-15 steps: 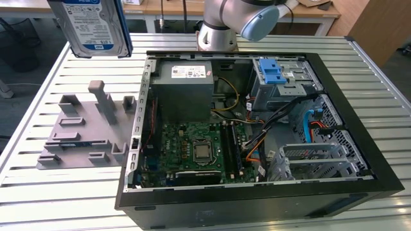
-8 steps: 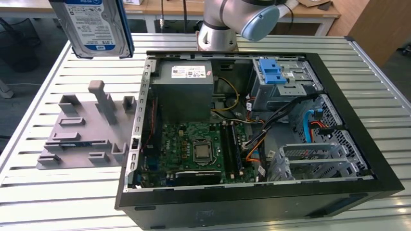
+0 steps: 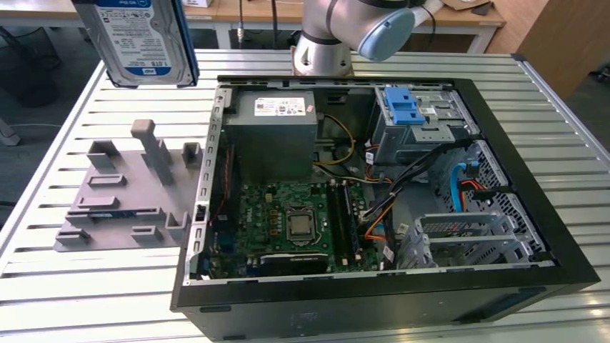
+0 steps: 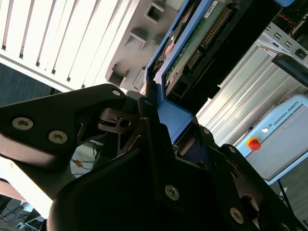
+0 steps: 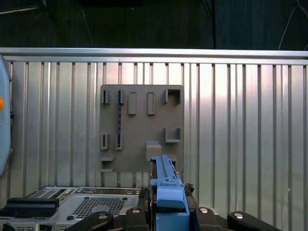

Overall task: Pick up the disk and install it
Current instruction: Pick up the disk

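The disk (image 3: 143, 39) hangs high over the desk (image 3: 57, 286), above the grey holder plate (image 3: 119, 196) beside the open computer case (image 3: 533, 271). In the second wrist view the hand (image 4: 173, 120) is clamped tight on the disk's blue frame.

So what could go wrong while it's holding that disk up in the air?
The fingers pinch only the disk's thin blue frame, so it could slip or tilt and fall onto the grey fixture below. Inside the case, loose cables lie by the drive cage, so the disk might snag them going in.
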You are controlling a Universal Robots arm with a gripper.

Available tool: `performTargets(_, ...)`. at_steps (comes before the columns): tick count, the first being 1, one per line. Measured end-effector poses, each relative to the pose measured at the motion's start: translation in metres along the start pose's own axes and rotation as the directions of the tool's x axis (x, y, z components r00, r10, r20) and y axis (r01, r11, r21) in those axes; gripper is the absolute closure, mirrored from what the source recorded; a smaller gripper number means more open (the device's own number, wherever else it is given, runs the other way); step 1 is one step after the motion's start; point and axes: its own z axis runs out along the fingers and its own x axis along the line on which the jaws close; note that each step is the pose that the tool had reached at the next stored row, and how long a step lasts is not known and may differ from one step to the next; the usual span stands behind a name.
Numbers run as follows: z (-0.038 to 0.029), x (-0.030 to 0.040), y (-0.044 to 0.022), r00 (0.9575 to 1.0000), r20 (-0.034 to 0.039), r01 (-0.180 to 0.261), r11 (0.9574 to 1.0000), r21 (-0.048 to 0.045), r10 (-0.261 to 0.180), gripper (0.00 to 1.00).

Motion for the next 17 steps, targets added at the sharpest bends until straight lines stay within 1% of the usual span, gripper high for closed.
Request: performTargets(17,-0.0001,0.0024,-0.0008,1.0000,0.0000,0.000,1.0000,-0.0001,0.000,0.64)
